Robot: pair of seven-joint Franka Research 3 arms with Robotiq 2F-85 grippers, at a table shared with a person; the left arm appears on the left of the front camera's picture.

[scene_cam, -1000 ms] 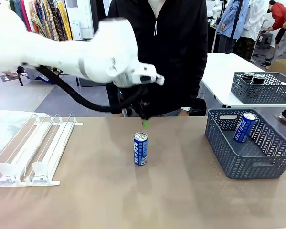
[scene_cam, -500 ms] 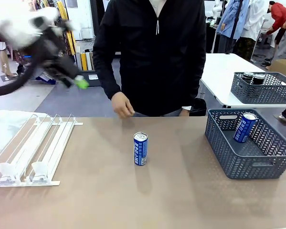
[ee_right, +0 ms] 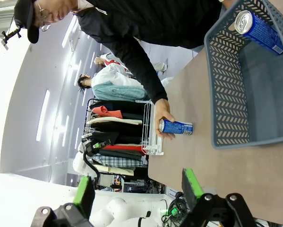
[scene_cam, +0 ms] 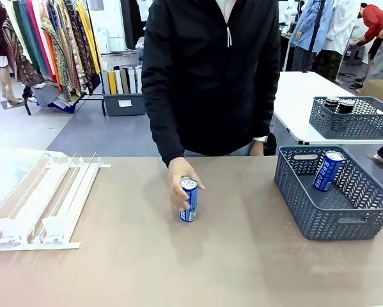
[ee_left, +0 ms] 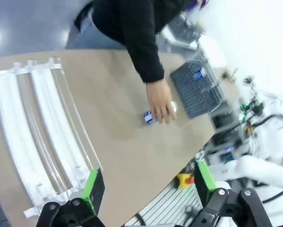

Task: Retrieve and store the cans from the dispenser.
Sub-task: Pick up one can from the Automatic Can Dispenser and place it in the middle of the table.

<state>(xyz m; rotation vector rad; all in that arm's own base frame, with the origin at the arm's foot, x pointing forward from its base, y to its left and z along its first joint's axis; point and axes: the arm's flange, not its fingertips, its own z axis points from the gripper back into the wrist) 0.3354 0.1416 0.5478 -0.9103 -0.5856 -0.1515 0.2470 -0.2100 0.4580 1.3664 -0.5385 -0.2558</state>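
Observation:
A blue can [scene_cam: 188, 199] stands upright in the middle of the table with the person's hand [scene_cam: 178, 181] wrapped around it. The same can [ee_left: 150, 117] shows far below my left gripper [ee_left: 147, 182], which hangs high above the table, open and holding nothing. My right gripper [ee_right: 137, 189] is also open and holds nothing, well back from the can [ee_right: 176, 126]. The white dispenser [scene_cam: 44, 198] lies at the table's left. Another blue can [scene_cam: 327, 169] leans inside the grey basket [scene_cam: 306, 214] at the right.
A second grey basket [scene_cam: 354, 125] with black cans stands on the white table behind, at the right. A clear plastic bag [scene_cam: 6, 169] lies beside the dispenser at the far left. The person stands at the far edge, mid-table.
My left arm has swung up and away to the left, out of the front view. The person's hand has come down from the table's far edge and closed around the standing blue can.

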